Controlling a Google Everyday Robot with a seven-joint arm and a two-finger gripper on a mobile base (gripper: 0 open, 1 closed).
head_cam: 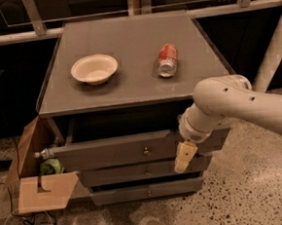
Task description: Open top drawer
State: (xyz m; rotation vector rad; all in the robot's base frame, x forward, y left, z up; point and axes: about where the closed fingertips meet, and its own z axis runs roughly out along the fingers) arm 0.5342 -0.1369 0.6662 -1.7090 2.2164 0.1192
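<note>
The top drawer [110,153] is a wide grey front with a small brass knob [145,151] at its centre. It stands pulled out a little from the grey cabinet [130,93], with a dark gap above it. Two shorter grey drawer fronts [136,173] sit below it, pushed in. My gripper [185,156] hangs at the end of the white arm [228,102], at the right end of the top drawer front, reaching down over the second drawer. It holds nothing that I can see.
A beige bowl [94,69] and a red can lying on its side [166,60] rest on the cabinet top. An open cardboard box [40,191] with a bottle and a green object stands at the cabinet's left. Cables lie on the floor; a white pole [272,50] rises at the right.
</note>
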